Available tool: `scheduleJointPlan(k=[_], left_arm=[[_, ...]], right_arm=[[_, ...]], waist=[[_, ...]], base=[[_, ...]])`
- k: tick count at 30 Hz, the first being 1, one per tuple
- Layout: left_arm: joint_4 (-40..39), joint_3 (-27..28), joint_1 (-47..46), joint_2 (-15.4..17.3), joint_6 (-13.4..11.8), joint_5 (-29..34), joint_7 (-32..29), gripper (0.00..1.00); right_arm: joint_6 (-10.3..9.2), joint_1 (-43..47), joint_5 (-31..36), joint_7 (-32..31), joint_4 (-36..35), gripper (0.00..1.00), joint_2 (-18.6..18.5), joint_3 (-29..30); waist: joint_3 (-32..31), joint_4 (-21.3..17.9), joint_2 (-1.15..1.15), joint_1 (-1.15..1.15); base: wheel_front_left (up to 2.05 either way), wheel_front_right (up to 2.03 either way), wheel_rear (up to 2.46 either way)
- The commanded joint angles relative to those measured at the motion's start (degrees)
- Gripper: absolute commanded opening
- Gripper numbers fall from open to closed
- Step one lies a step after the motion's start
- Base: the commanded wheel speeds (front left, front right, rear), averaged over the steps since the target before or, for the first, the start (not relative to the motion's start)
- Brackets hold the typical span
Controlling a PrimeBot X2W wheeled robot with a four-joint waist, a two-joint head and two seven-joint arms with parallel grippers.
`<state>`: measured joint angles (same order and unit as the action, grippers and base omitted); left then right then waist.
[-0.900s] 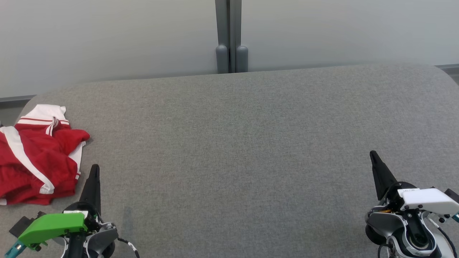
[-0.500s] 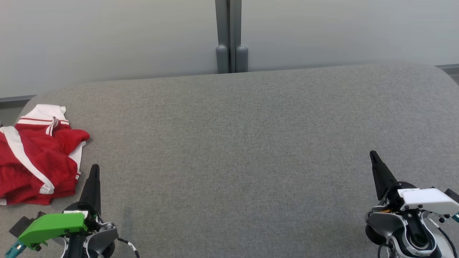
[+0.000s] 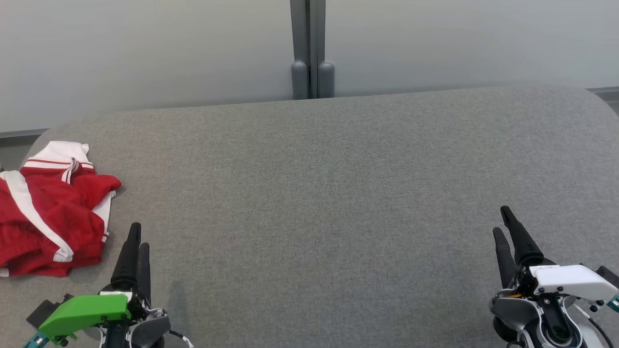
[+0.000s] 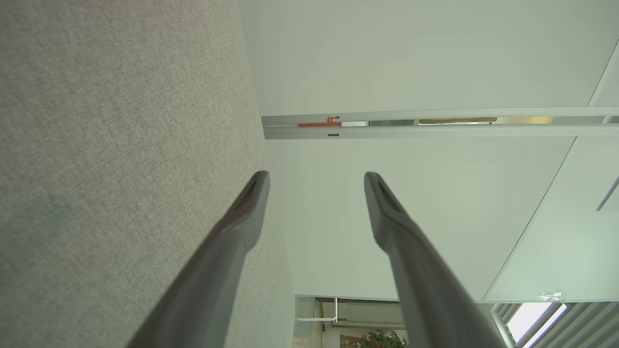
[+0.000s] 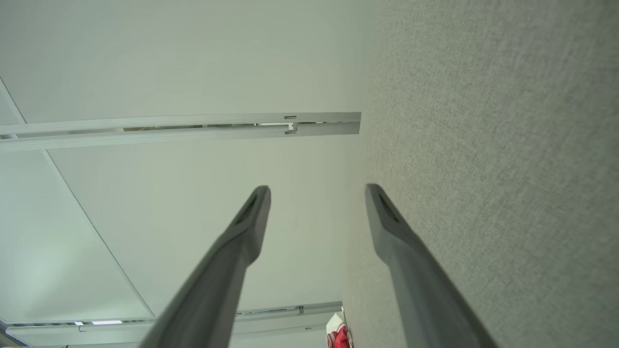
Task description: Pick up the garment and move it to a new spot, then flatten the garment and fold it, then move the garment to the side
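Gaping left gripper (image 3: pixel 140 236): fingers spread, nothing between them, at the near edge of the grey fabric tabletop (image 3: pixel 309 193).
Opposite right gripper (image 3: pixel 500 220): likewise spread and empty, well apart from the left one.
Crumpled garment (image 3: pixel 48 217): red with white stripes, just left of the left gripper and slightly beyond, not touching it.
Beyond: pale partition (image 3: pixel 145 48), grey post (image 3: pixel 312 48).
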<state>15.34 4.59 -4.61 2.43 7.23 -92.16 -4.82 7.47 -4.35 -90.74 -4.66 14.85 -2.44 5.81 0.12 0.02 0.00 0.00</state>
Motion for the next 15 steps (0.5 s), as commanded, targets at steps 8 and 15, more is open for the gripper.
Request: scheduleJointPlan(k=[8, 15], left_arm=[[-1.72, -1.95, -3.18, 1.28, 0.17, 7.69, 3.00, 1.00], [-2.87, -2.95, -3.43, 1.35, 0.18, 16.94, 4.71, 1.00]], right_arm=[[0.02, -1.24, 9.61, 2.84, -2.87, 1.00, -1.91, -1.97], [0.02, -1.07, 18.28, 4.59, -4.65, 1.00, -2.37, -2.68]], waist=[[-0.09, -0.05, 0.00, 0.00], [-0.16, -0.08, 0.00, 0.00]], base=[[0.00, 0.00, 0.00], [0.00, 0.00, 0.00]])
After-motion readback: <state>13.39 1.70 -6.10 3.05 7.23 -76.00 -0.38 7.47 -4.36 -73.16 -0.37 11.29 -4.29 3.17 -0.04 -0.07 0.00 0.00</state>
